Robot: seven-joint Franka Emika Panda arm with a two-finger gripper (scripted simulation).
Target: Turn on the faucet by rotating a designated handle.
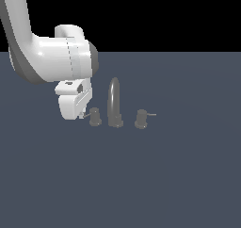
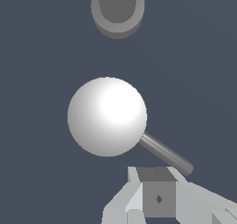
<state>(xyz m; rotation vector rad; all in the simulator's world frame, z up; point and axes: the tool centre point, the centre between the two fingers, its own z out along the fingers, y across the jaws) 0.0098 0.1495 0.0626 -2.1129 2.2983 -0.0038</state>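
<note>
Arm: I see my white Panda arm [image 1: 52, 57] reaching in from the exterior view's left and bending down toward the fixture.

Bench: the dark slate bench [image 1: 141, 184] carries the whole set; nothing else stands on it that I can make out.

Faucet: the faucet [image 1: 114, 102] stands mid-scene, its tall arched spout between two small knobs. In the wrist view I take the grey round shape at the frame edge to be the base of that spout [image 2: 117, 10].

Hand: the hand [image 1: 81, 113] hangs low, just beside the knob on the exterior view's left. Both fingers show in the wrist view, close to the rod's tip. I cannot tell whether the fingers are spread or pressed together, nor whether either finger touches the rod.

Handle: the handle [image 1: 95, 116] is the knob on the exterior view's left; from above its top reads as a bright round cap [image 2: 107, 116].

Twin knob: the other knob [image 1: 141, 118] sits well clear, its rod pointing to the exterior view's right.

Lever rod: the thin rod [image 2: 165, 153] runs from the cap out toward my fingers.

Progress: approach looks done, I judge; the turn itself is left, and I see no water to confirm anything.

Writing: no brand, label or lettering readable anywhere.
</note>
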